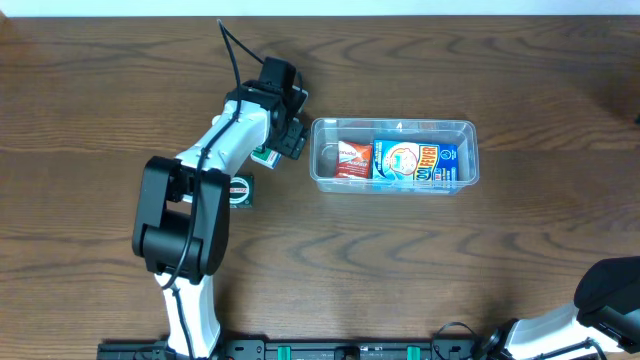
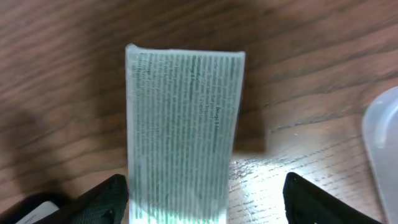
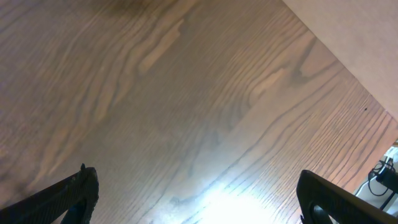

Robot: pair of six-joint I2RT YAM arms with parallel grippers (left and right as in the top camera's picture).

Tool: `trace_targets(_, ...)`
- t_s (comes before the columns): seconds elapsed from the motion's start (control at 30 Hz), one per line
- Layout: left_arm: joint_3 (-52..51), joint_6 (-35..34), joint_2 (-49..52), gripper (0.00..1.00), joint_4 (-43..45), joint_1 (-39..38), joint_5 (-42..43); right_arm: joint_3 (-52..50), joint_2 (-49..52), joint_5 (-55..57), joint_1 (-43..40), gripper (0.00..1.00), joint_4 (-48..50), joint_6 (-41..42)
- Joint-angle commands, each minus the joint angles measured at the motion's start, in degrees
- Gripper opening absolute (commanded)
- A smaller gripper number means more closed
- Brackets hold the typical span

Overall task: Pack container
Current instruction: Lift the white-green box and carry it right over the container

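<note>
Left gripper (image 2: 205, 186) spread around pale box (image 2: 183, 124), container (image 1: 396, 122) with red box (image 1: 353, 158), blue box (image 1: 415, 160) just beside; right gripper (image 3: 196, 177) spread over table (image 3: 186, 81)

Even, soft light is falling across the table (image 1: 520, 280) overhead, the container (image 1: 394, 123) glinting faintly. Glare is pooling near six o'clock in both wrist views; the close box (image 2: 183, 130) is blurring.

The brown wooden table (image 1: 520, 250) is seen top-down from overhead; a small green-printed box (image 2: 180, 130), shared with overhead, is shot close-up by left wrist, bare wood by right.
</note>
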Motion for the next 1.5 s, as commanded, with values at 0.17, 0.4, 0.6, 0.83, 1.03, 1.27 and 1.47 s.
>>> trace_targets(0.17,0.2,0.55,1.44,0.7,0.09,0.33,0.33,0.31,-0.48,0.26,-0.48,0.99,-0.04,-0.37)
trace_targets(0.4,0.2,0.55,1.44,0.56,0.09,0.98,0.31,0.31,-0.48,0.26,-0.48,0.99,-0.04,-0.39)
trace_targets(0.6,0.2,0.52,1.44,0.53,0.07,1.11,0.33,0.31,-0.48,0.26,-0.48,0.99,-0.04,-0.37)
trace_targets(0.83,0.2,0.55,1.36,0.53,0.07,1.11,0.33,0.31,-0.48,0.26,-0.48,0.99,-0.04,-0.37)
trace_targets(1.03,0.22,0.55,-0.09,0.44,0.07,1.11,0.31,0.31,-0.48,0.26,-0.48,0.99,-0.04,-0.37)
trace_targets(1.27,0.22,0.55,-3.82,0.44,0.04,1.11,0.31,0.31,-0.48,0.26,-0.48,0.99,-0.04,-0.37)
trace_targets(1.47,0.33,0.55,-9.31,0.44,0.09,1.05,-0.9,0.31,-0.48,0.26,-0.48,0.99,-0.04,-0.37)
